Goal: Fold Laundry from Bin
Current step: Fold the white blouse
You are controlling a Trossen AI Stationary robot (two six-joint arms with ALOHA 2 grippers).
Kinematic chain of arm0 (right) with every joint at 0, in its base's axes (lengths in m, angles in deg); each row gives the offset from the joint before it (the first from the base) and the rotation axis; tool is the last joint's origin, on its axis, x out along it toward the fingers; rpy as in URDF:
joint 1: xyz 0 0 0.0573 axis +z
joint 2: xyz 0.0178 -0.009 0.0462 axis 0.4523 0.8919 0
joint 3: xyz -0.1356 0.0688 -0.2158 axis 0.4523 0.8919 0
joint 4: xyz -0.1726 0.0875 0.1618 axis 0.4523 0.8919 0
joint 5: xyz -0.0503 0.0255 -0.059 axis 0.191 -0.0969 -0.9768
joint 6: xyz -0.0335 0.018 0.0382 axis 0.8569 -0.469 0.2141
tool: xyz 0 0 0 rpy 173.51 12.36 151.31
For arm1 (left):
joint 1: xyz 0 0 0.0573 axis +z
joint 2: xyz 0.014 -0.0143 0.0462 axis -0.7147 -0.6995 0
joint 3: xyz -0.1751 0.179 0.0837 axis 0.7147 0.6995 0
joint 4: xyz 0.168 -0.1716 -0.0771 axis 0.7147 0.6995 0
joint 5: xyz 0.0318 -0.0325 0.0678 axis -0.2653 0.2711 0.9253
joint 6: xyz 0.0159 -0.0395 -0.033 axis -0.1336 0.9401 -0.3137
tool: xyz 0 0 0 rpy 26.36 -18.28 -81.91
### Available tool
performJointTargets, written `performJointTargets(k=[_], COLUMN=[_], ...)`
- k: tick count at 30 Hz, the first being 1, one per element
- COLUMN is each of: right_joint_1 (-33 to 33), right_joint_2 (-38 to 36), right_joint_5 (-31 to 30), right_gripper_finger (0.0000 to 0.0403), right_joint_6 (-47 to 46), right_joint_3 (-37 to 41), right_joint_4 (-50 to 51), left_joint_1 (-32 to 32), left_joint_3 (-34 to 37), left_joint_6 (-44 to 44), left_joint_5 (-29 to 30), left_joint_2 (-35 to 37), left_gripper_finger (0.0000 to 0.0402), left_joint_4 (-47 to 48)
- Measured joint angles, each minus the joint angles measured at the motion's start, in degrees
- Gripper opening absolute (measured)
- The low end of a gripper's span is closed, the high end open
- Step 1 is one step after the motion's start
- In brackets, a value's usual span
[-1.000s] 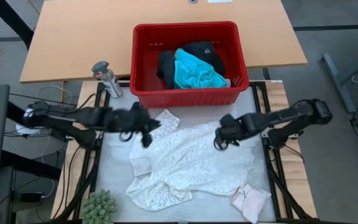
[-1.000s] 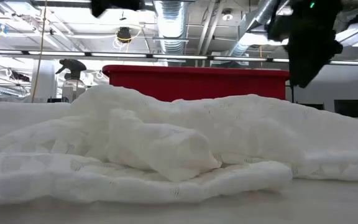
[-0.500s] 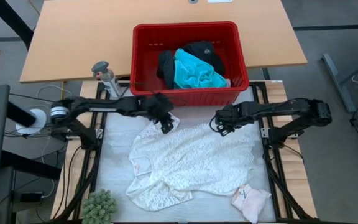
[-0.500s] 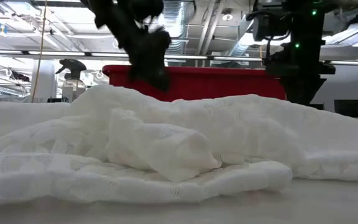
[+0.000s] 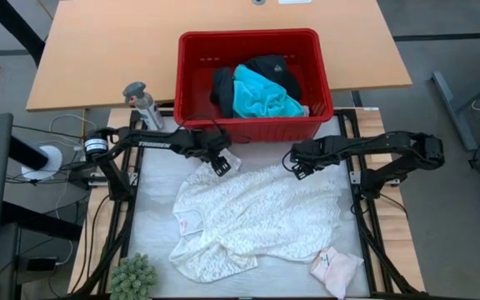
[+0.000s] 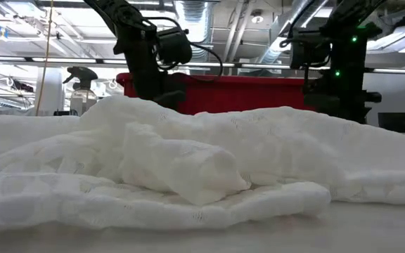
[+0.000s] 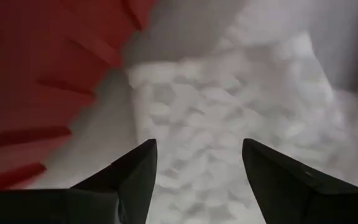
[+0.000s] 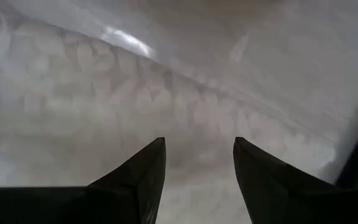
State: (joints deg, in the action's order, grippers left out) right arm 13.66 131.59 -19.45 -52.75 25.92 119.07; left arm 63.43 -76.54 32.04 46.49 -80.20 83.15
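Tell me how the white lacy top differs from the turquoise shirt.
The white lacy top lies spread on the table, while the turquoise shirt sits bunched in the red bin. The top is patterned with lace; the shirt looks plain. The top covers far more area than the shirt shows. Both are soft, unfolded garments.

Black clothing [image 5: 223, 86] partly under turquoise shirt [image 5: 261, 95]

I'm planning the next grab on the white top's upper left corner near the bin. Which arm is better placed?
Probably the left. Its pincer stands open right over that corner of the top, beside the bin. The right pincer, also open, sits at the top's opposite upper edge.
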Motion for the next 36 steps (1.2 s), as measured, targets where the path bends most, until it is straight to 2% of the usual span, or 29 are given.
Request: performJointTargets(k=[2, 7, 11, 21, 29, 33, 36], right_joint_1=[-0.76, -1.80, -3.53, -13.36, -23.28, -26.92, -29.26], right_joint_2=[0.00, 0.00, 0.00, 0.00, 1.94, 4.08, 5.33], right_joint_5=[0.86, 1.25, 1.11, 0.96, 1.17, 1.20, 5.65], right_gripper_finger=[0.0212, 0.0212, 0.0212, 0.0208, 0.0196, 0.0194, 0.0194], right_joint_6=[1.25, 2.55, 6.28, 14.72, 21.18, 23.91, 26.91], right_joint_3=[0.74, 1.13, 1.14, 1.12, 1.18, 0.10, -1.64], right_joint_4=[-2.38, -4.91, -7.75, -20.14, -32.64, -35.22, -34.39], left_joint_1=[-0.18, -0.76, -0.62, 4.60, 9.82, 11.41, 12.19], left_joint_3=[0.18, 4.78, 6.19, 6.27, 6.18, 5.58, 4.31], left_joint_6=[0.66, 4.40, 3.37, 1.51, 0.28, -1.11, -2.16], left_joint_5=[1.96, 2.17, 3.88, 4.02, 0.74, -0.09, -3.38], left_joint_2=[0.00, 0.00, 0.02, 0.13, 0.21, 0.24, 0.24], left_gripper_finger=[0.0226, 0.0226, 0.0226, 0.0226, 0.0226, 0.0226, 0.0226], left_joint_4=[0.68, -3.48, -7.61, -12.21, -17.33, -17.18, -16.18])
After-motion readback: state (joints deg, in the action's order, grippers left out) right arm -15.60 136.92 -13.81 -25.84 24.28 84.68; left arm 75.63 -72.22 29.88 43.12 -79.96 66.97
